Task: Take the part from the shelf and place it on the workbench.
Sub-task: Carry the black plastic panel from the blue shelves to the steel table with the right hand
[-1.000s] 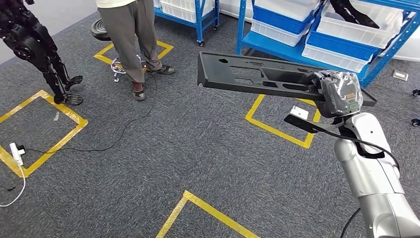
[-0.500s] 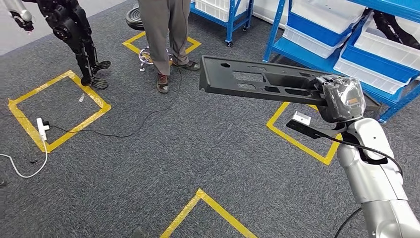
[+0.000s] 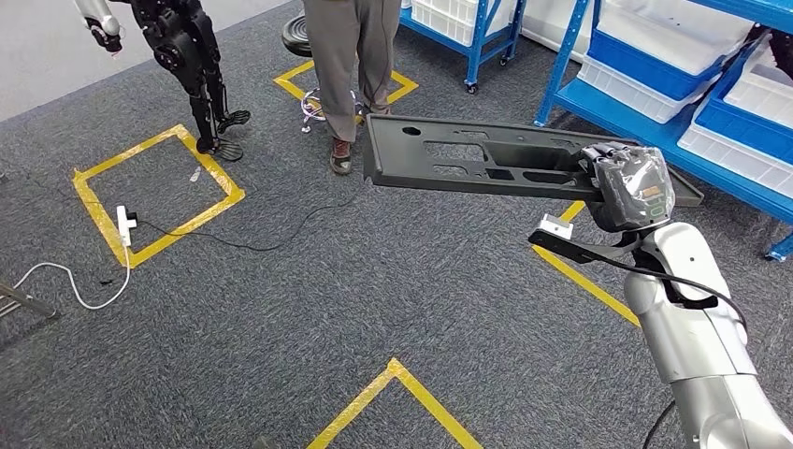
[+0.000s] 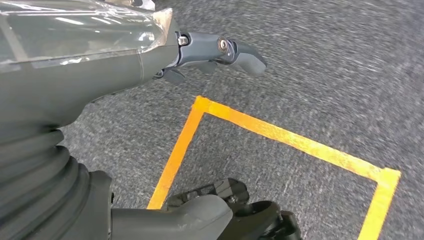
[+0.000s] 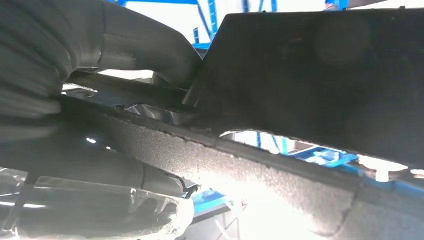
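Note:
The part (image 3: 477, 154) is a long flat black plastic panel with several cut-outs. My right hand (image 3: 628, 187), wrapped in clear film, grips one end and holds the panel out level above the carpet, pointing left across the head view. From the right wrist, the panel's dark underside (image 5: 310, 75) passes close over my right hand (image 5: 100, 55), whose fingers clamp its edge. My left hand (image 4: 150, 65) hangs over grey carpet and a yellow tape corner (image 4: 200, 107), fingers apart, holding nothing.
A person (image 3: 360, 56) stands ahead beside a stool (image 3: 301, 36). Another black humanoid robot (image 3: 187, 56) stands at the far left. Blue shelving with white bins (image 3: 673, 65) runs along the right. A power strip and cable (image 3: 124, 224) lie on the taped carpet.
The picture has shifted right, so the camera has turned left. The panel stays held level in my right hand.

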You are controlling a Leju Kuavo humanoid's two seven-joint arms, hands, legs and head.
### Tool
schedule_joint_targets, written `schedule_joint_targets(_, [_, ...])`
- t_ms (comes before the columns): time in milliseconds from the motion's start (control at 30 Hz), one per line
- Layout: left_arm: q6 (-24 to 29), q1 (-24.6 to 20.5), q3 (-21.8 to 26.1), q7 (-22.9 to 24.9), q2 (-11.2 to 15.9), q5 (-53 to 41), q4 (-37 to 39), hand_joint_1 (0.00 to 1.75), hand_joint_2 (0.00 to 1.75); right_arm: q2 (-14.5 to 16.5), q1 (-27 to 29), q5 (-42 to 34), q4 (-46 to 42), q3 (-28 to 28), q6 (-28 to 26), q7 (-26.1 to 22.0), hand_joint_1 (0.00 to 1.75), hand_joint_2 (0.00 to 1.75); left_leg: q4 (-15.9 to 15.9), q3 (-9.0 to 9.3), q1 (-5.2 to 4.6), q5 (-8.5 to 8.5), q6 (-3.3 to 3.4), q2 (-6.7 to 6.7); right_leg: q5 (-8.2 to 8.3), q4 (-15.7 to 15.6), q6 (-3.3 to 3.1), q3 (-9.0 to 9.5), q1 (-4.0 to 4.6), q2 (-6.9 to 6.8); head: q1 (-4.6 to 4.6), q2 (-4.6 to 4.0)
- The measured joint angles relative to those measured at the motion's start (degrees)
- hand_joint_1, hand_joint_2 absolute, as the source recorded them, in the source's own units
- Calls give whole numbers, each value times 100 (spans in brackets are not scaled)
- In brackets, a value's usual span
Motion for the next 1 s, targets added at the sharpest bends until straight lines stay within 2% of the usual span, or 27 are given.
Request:
schedule_joint_targets(33, [0,2,0,0,1,-1,0,0,175,9,-2,3,-1,2,0,0,169,175,-215,101,23,148,-13,22,-8,0,10,8,-7,-44,2,0])
schedule_joint_targets(100, [0,-4,-1,-2,2,-2,0,0,175,18,-18,7,-6,2,-1,0,169,175,-1019,531,36,496,-14,168,-34,1,49,36,-3,-124,1,0])
schedule_joint_targets(133, [0,-10,-1,-3,1,-4,0,0,175,16,-35,8,-11,-1,-2,0,169,175,-1344,707,26,601,3,229,-50,0,78,47,11,-158,7,0])
schedule_joint_targets(167, [0,-16,-1,-5,1,-7,0,0,175,14,-53,6,-16,-4,-3,0,169,175,-1536,808,8,647,28,270,-62,-4,109,55,28,-191,7,0])
schedule_joint_targets(200, [0,-20,-1,-6,1,-11,0,0,175,12,-66,4,-20,-6,-4,1,169,175,-1591,827,-18,642,59,266,-69,-17,145,59,46,-224,15,0])
schedule_joint_targets(233, [0,-22,-1,-7,1,-16,0,0,175,10,-75,2,-21,-7,-5,5,169,175,-1600,822,-36,648,101,206,-71,-36,183,71,54,-263,16,0])
schedule_joint_targets(300, [-1,-22,-1,-7,-1,-31,-1,0,175,-9,-67,-8,-25,-10,-9,13,169,175,-1664,861,-42,686,202,120,-128,12,245,52,48,-226,22,0])
schedule_joint_targets(333, [-3,-29,0,-6,-1,-37,-1,0,175,-33,-60,-17,-28,-17,-11,15,169,175,-1700,884,-43,709,256,75,-220,171,243,-14,43,-142,24,0])
schedule_joint_targets(400, [-9,-51,1,-3,-4,-47,-2,0,175,-96,-31,-44,-32,-40,-17,20,169,175,-1729,906,-53,728,322,-26,-513,829,184,-331,33,61,48,0])
schedule_joint_targets(467, [-13,-59,2,3,-9,-46,-2,0,175,-143,12,-60,-32,-57,-19,27,169,175,-1726,908,-70,724,342,-145,-723,1499,165,-710,53,146,68,0])
schedule_joint_targets(500, [-12,-55,2,5,-12,-44,-2,0,175,-149,27,-62,-32,-58,-19,28,169,175,-1723,908,-83,722,346,-207,-703,1575,184,-789,64,161,69,0])
schedule_joint_targets(533, [-12,-52,2,6,-14,-40,-1,0,175,-150,30,-63,-33,-58,-18,27,169,175,-1715,910,-94,720,346,-265,-591,1417,214,-747,73,174,71,0])
schedule_joint_targets(600, [-10,-50,3,3,-17,-36,-1,0,175,-148,5,-64,-33,-57,-16,23,169,175,-1691,908,-106,713,339,-379,-222,629,256,-415,73,252,71,0])
schedule_joint_targets(633, [-10,-50,4,1,-20,-33,-1,0,175,-145,-16,-64,-33,-56,-15,22,169,175,-1674,898,-117,706,328,-430,-75,281,247,-246,79,304,73,0])
schedule_joint_targets(667, [-9,-47,4,-1,-23,-30,-1,0,175,-142,-38,-65,-33,-56,-13,21,169,175,-1661,884,-125,701,314,-470,17,61,223,-141,88,341,72,0])
schedule_joint_targets(700, [-9,-39,4,-2,-27,-27,0,0,175,-136,-54,-65,-32,-55,-12,19,169,175,-1655,871,-129,699,297,-501,50,-16,187,-103,99,357,68,0])
schedule_joint_targets(767, [-6,-18,6,-2,-27,-24,1,0,175,-120,-69,-63,-33,-51,-11,17,169,175,-1656,857,-123,695,258,-535,75,-34,127,-79,96,292,64,0])
schedule_joint_targets(833, [1,-5,6,-1,-23,-24,1,0,175,-104,-73,-60,-37,-49,-12,17,169,175,-1491,792,-120,575,195,-386,89,-68,54,-35,59,223,55,0])
schedule_joint_targets(867, [4,-6,5,0,-20,-24,0,0,175,-99,-75,-58,-38,-49,-13,17,169,175,-1241,682,-109,429,158,-261,91,-84,15,-12,44,187,48,0])
schedule_joint_targets(933, [7,-8,6,0,-23,-24,1,0,175,-95,-73,-58,-39,-49,-13,17,169,175,-481,311,-62,80,83,-74,74,-85,-32,11,54,116,38,0])
schedule_joint_targets(967, [7,-5,6,0,-23,-24,1,0,175,-93,-70,-58,-39,-48,-13,17,169,175,-158,135,-33,-26,55,-39,69,-85,-38,15,58,77,39,0])
schedule_joint_targets(1000, [7,-3,5,0,-23,-24,1,0,175,-90,-68,-57,-39,-46,-13,17,169,175,-11,38,-7,-34,31,-20,65,-84,-40,17,59,39,37,0])
